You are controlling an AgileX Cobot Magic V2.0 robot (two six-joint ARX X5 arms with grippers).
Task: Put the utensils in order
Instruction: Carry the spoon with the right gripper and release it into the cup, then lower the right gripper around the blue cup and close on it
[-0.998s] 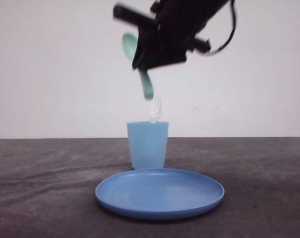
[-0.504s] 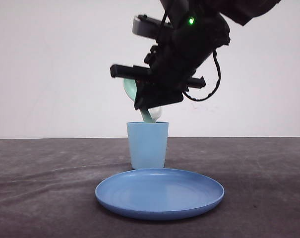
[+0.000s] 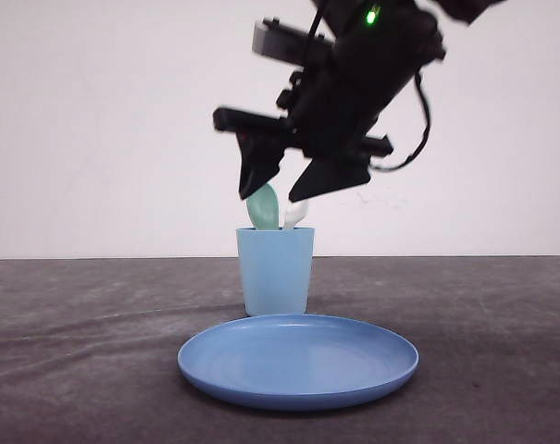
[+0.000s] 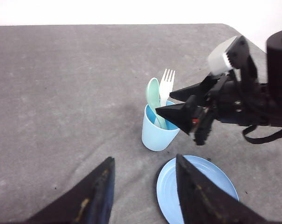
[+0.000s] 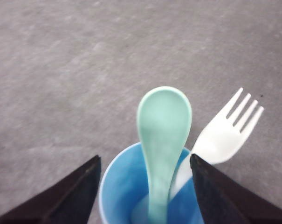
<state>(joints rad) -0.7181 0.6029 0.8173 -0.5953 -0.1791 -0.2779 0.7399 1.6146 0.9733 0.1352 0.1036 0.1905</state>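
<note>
While the right gripper (image 3: pixel 296 190) hangs parted just above the light blue cup (image 3: pixel 276 271), the mint-green spoon (image 3: pixel 263 208) and white fork (image 3: pixel 294 214) stand inside. Left wrist view: the left gripper (image 4: pixel 143 186) gapes, holding nothing. Right wrist view: a careless retreat could snag the spoon (image 5: pixel 162 140), toppling the cup (image 5: pixel 113 193).

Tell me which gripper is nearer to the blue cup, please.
Right. The right gripper hangs open just above the cup; the left gripper sits open farther off, near the plate.
</note>
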